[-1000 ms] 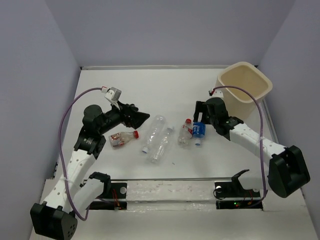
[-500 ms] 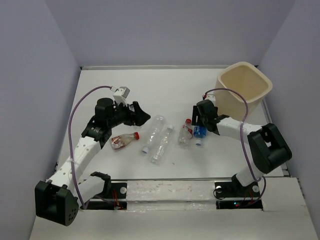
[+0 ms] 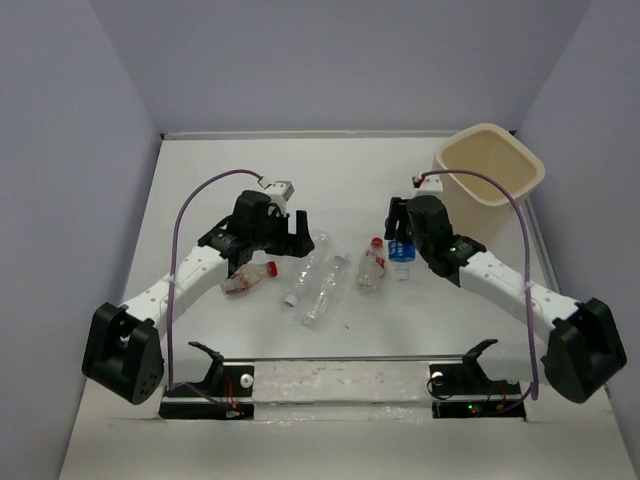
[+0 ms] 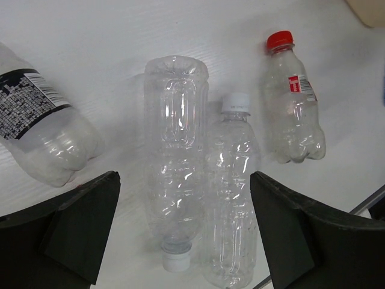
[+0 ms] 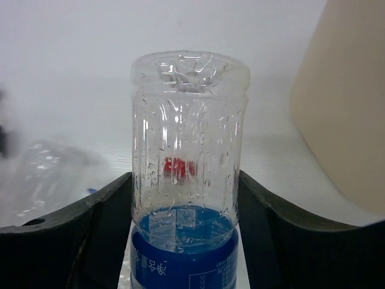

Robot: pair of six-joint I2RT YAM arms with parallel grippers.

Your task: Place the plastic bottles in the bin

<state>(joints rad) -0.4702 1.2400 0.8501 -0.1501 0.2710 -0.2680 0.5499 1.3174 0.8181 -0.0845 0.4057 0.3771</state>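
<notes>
Right wrist view: my right hand [image 5: 185, 177] looks clamped on the blue-label bottle [image 5: 183, 120], fingers against both sides at mid-body, ready to carry it to the bin [image 5: 355, 114] just beside. My left hand [image 4: 183, 176] hangs spread wide over two clear bottles [image 4: 177, 168] lying side by side on the worktop [image 4: 90, 36], likely my next pick.

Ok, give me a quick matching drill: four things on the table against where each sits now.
1 blue-label bottle
2 bin
3 white-cap bottle
4 bottle with a red cap

A leftmost bottle lying on the table
B far right corner
C between the jaws of the right gripper
D lying alongside the bigger clear bottle

Pairs: 1-C, 2-B, 3-D, 4-A
</notes>
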